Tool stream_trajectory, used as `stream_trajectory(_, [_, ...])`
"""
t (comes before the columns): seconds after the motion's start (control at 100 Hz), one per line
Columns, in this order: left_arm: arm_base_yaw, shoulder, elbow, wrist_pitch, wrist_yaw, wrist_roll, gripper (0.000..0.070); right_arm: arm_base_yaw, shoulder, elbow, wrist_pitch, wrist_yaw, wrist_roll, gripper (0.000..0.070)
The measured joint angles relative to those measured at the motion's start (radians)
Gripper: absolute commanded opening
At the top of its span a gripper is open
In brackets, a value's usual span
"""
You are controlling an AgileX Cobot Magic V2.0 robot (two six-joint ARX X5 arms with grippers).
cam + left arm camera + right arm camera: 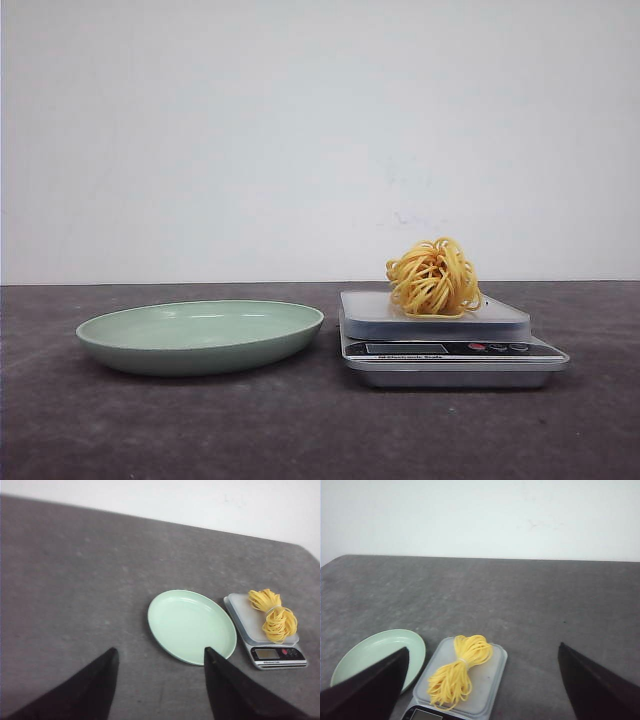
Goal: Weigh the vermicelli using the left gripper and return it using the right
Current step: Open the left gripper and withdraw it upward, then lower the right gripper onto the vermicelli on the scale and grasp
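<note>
The vermicelli (434,277), a yellow-orange bundle of thin strands, lies on the platform of a grey digital scale (500,352). It also shows in the left wrist view (275,615) and the right wrist view (460,671). A pale green plate (200,335) sits empty just left of the scale. My left gripper (161,656) is open and empty, well above the table, back from the plate (191,625). My right gripper (482,652) is open wide and empty, high above the scale (490,700). Neither gripper shows in the front view.
The table is dark grey with a white wall behind it. The table's far edge (320,283) runs along the wall. The plate and scale stand almost touching near the table's middle.
</note>
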Motion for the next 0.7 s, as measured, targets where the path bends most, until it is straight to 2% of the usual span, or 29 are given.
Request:
stream_trajectory(0.2, [0.002, -0.016, -0.088, 0.075, 0.006, -0.037, 0.0306, 0.065, 0.137, 0.0, 0.084, 0.002, 0.002, 0.0606])
stream_trajectory(0.37, [0.003, -0.016, -0.116, 0.158, 0.027, -0.03, 0.0306, 0.143, 0.294, 0.0, 0.161, 0.033, 0.022, 0.0605])
stream_trajectory(0.58, [0.003, -0.017, -0.116, 0.16, 0.027, 0.005, 0.0306, 0.213, 0.507, 0.001, 0.24, 0.055, 0.069, 0.0605])
stream_trajectory(0.7, [0.003, -0.017, -0.116, 0.139, 0.027, 0.012, 0.0306, 0.242, 0.644, 0.017, 0.244, 0.056, 0.096, 0.0605])
